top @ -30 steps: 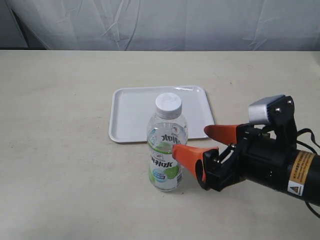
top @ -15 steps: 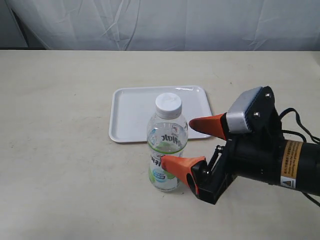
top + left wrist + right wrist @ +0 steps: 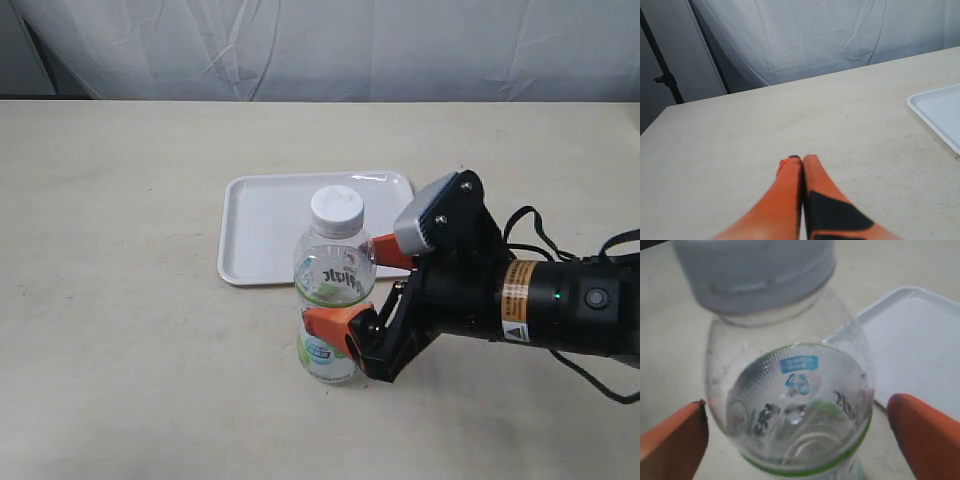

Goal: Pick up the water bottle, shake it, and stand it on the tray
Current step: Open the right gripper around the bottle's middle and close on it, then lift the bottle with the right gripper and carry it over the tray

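Right tool (image 3: 342,284) apart around the upright water bottle (image 3: 331,268), tray (image 3: 268,226) rim partly behind it; left tool (image 3: 799,159) together.

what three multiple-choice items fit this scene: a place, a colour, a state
1. Where is the water bottle relative to the tray?
A upright inside it
B upright on the table, just outside its rim
C lying across its rim

2. What colour is the bottle's cap?
A white
B blue
C red

3. How do the fingers of the right gripper stand?
A shut on the cap
B shut beside the bottle
C open, one on each side of the bottle

1 B, its base sits on the table.
2 A, it is plainly white.
3 C, the right wrist view shows gaps either side.
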Robot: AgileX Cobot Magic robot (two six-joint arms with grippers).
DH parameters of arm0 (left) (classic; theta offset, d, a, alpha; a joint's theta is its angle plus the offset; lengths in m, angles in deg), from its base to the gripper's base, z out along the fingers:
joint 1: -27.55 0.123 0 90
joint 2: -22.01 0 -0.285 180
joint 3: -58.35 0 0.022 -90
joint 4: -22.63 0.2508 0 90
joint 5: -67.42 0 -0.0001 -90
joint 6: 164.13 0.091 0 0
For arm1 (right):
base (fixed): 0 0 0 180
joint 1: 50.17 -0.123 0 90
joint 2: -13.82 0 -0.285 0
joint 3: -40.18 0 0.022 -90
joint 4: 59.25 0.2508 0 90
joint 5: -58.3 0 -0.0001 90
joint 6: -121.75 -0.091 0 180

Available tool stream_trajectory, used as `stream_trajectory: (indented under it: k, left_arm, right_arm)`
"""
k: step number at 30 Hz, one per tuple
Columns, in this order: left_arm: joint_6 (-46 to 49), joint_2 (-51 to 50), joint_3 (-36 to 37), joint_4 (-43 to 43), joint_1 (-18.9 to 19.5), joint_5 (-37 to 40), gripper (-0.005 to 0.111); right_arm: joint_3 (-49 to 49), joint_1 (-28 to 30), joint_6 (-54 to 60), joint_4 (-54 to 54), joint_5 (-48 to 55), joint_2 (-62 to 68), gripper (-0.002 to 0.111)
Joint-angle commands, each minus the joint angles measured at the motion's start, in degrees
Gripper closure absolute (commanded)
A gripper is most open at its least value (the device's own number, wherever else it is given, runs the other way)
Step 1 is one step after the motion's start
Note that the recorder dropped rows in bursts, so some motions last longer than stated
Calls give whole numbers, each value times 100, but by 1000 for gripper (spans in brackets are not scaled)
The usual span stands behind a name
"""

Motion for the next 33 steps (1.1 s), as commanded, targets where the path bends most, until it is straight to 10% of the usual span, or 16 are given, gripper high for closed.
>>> stream_trajectory:
  k: [1,5,11,21,25,28,30,33]
  left_arm:
    - [-14,26,21,-13,-2,-77,106]
    - [-14,26,21,-13,-2,-77,106]
    - [-14,26,21,-13,-2,-77,106]
    - [-22,26,21,-13,-2,-77,106]
    - [-22,26,21,-13,-2,-77,106]
    - [-22,26,21,-13,-2,-77,106]
    - [-22,26,21,-13,-2,-77,106]
    - [-22,26,21,-13,-2,-77,106]
  right_arm:
    - [-247,-63,50,70,-70,373,14]
    - [-376,-181,50,419,-95,611,30]
    - [-478,-278,5,420,-143,775,108]
    - [-478,-278,-2113,-643,-2343,4,109]
    - [-815,-362,-1249,2037,2550,-974,109]
    - [-944,-1236,-2563,-1864,1307,-1565,109]
    - [-1654,-1631,-2658,-392,5261,-1692,109]
    - [-1864,-2288,-153,1849,4489,-1889,109]
